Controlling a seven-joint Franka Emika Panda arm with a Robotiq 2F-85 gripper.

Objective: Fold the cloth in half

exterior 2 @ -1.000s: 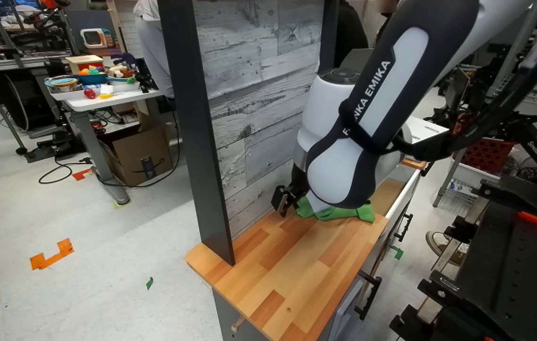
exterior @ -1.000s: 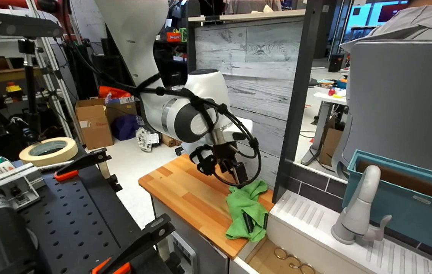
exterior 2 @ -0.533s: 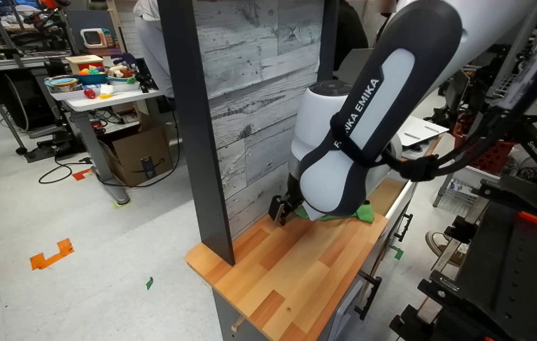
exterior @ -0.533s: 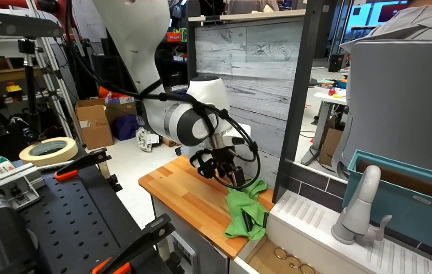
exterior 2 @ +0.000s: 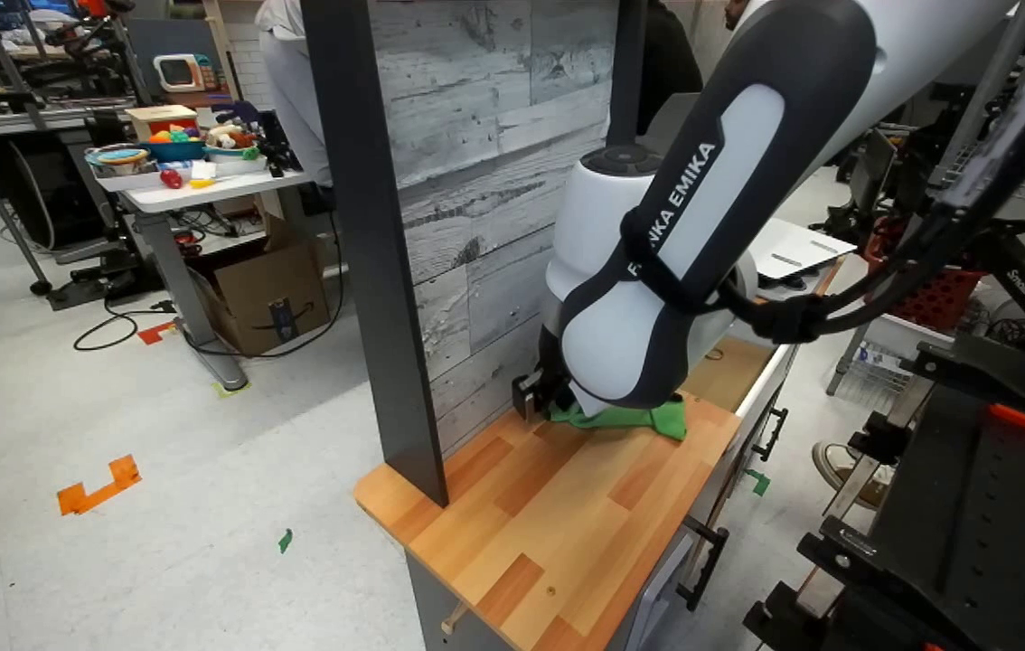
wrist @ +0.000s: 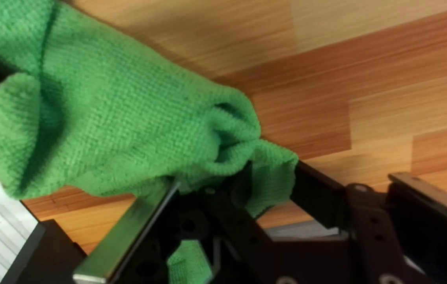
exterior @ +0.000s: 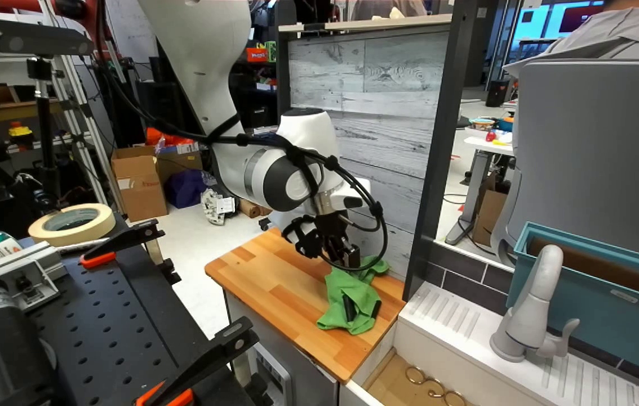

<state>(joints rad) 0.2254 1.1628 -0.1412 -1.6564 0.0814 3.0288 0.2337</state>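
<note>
A crumpled green cloth lies on the wooden counter, below the panel; it shows in both exterior views. A dark object pokes out of its folds. My gripper stands over the cloth's panel-side end, low above the counter. In the wrist view a bunched edge of the green cloth fills the space between the fingertips, touching the pads, and the jaws are still closing on it. The wrist and forearm hide part of the cloth in an exterior view.
A grey wood-look panel rises right behind the gripper. Beside the counter is an open drawer with metal rings, and a white sink ledge with a faucet. A black perforated table with clamps stands opposite.
The gripper dipped, then rose slightly, and its jaws have drawn together. The cloth and the dark object in it have slid along the counter, away from the drawer.
</note>
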